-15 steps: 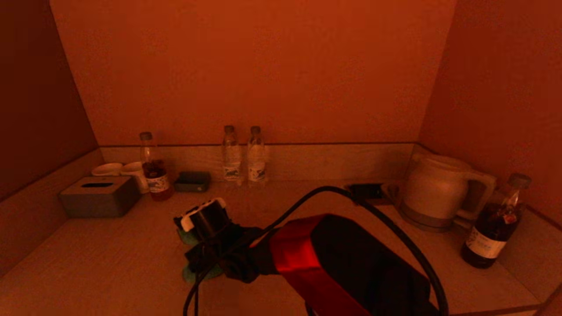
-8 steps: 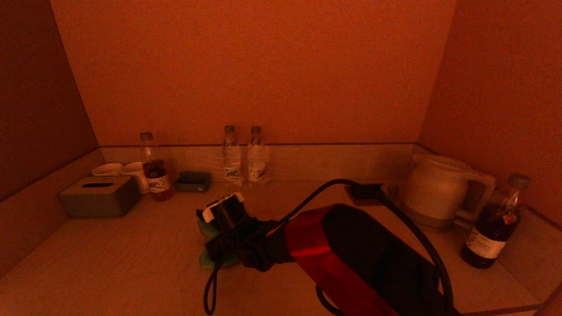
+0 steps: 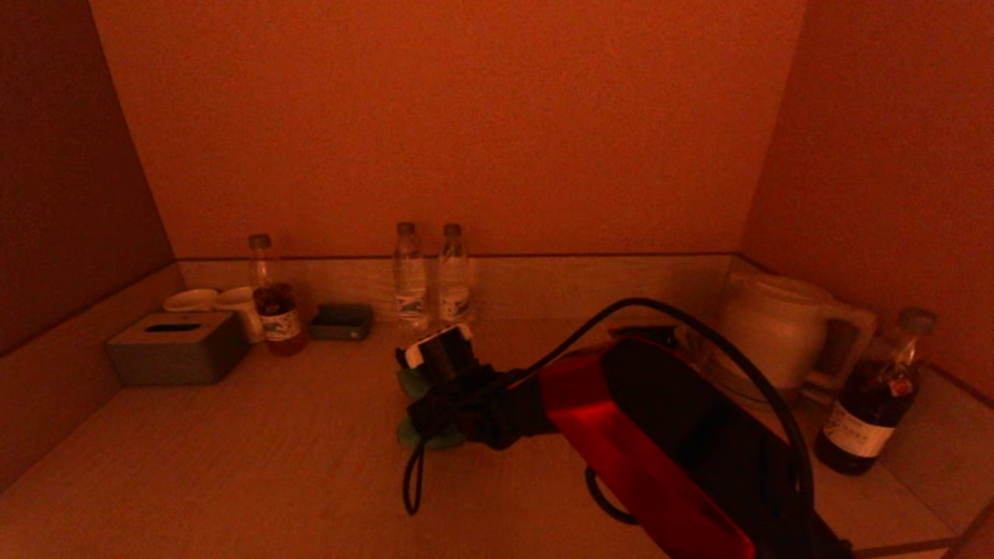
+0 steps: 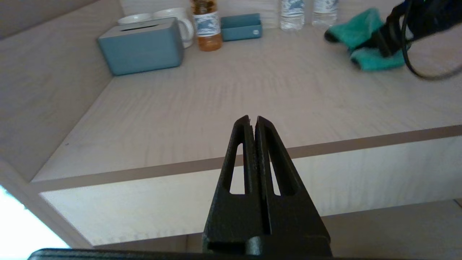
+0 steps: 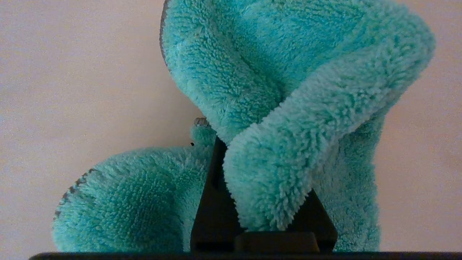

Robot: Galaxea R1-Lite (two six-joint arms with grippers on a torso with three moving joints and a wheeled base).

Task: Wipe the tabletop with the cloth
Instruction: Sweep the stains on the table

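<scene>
A fluffy teal cloth [image 5: 274, 108] lies bunched on the pale wooden tabletop [image 3: 233, 466]. My right gripper [image 3: 431, 407] is shut on the cloth and presses it onto the table near the middle, a little in front of the two water bottles. The cloth shows as teal edges under the wrist in the head view [image 3: 423, 439] and at the far side in the left wrist view [image 4: 364, 39]. My left gripper [image 4: 251, 120] is shut and empty, held off the table's front edge.
Two water bottles [image 3: 431, 272] stand at the back wall. A tissue box [image 3: 177, 347], two cups [image 3: 213, 301], a tea bottle [image 3: 272, 299] and a small dark tray [image 3: 342, 321] sit back left. A kettle [image 3: 776, 334] and a dark bottle [image 3: 877, 396] stand right.
My right gripper has slid the cloth across the tabletop to the right and toward the back wall. The left arm has not moved.
</scene>
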